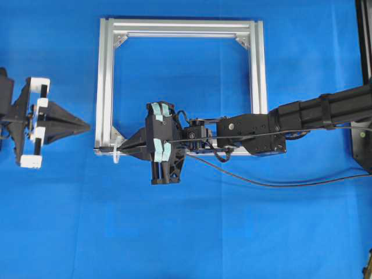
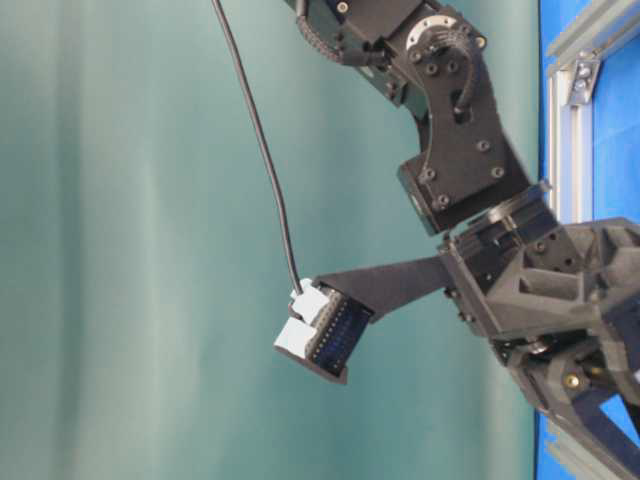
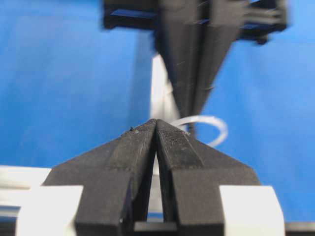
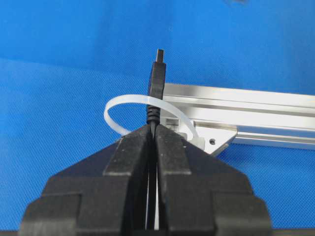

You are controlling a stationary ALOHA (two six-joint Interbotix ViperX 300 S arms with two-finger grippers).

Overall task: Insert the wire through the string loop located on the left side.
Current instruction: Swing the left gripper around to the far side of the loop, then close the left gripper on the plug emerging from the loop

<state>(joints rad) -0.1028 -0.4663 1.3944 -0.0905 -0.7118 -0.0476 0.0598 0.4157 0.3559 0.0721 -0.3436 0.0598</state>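
My right gripper (image 1: 120, 151) is shut on the wire (image 1: 261, 183), which trails off to the right over the blue mat. In the right wrist view the dark plug (image 4: 157, 81) sticks out past the shut right gripper (image 4: 153, 127) and crosses the band of the whitish string loop (image 4: 125, 100). Whether the plug is inside the loop I cannot tell. The string loop (image 1: 116, 156) hangs at the lower left corner of the aluminium frame (image 1: 107, 87). My left gripper (image 1: 88, 125) is shut and holds nothing, a short way left of the loop. In the left wrist view the left gripper (image 3: 156, 123) points at the loop (image 3: 220, 129).
The square aluminium frame's bottom bar (image 4: 246, 105) runs right behind the plug. The right arm (image 1: 314, 113) reaches across the frame from the right. A dark post (image 1: 365, 81) stands at the right edge.
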